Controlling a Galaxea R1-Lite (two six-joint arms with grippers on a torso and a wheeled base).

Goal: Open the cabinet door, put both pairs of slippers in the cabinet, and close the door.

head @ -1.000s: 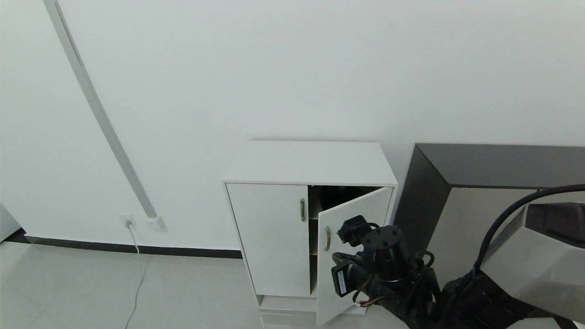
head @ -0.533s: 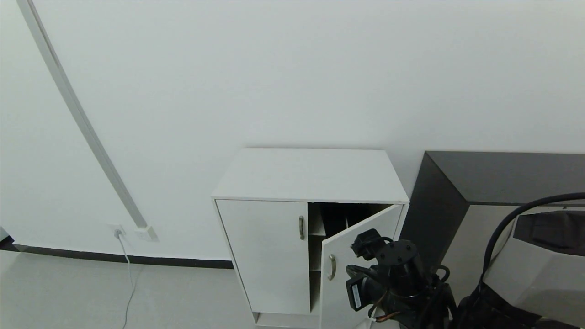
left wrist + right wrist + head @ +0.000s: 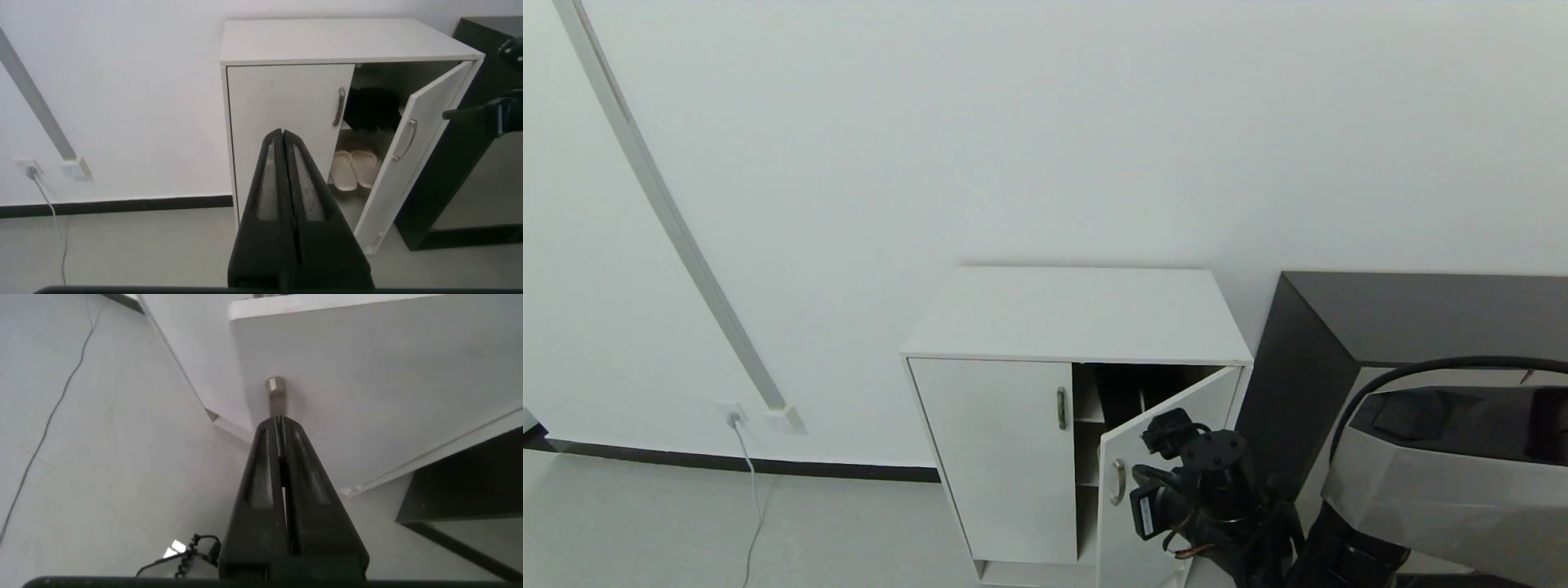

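The left tool (image 3: 283,133) is seen clenched, its fingers pressed flat together with nothing held between them. It is kept in the air well apart from the white cabinet (image 3: 1078,314) and pointed toward the closed left door (image 3: 286,90). The right tool (image 3: 279,420) is likewise clenched and empty. Its tips are set right at the end of the metal handle (image 3: 274,388) of the right door (image 3: 433,122); whether contact is made cannot be told. That door is swung partly open, and the interior is exposed. A pair of pale slippers (image 3: 355,170) is found side by side on a shelf inside the cabinet, behind the open door. A dark thing (image 3: 372,106) is lodged on the shelf above them, and what it is cannot be made out. The cabinet is placed against a white wall (image 3: 1045,122).
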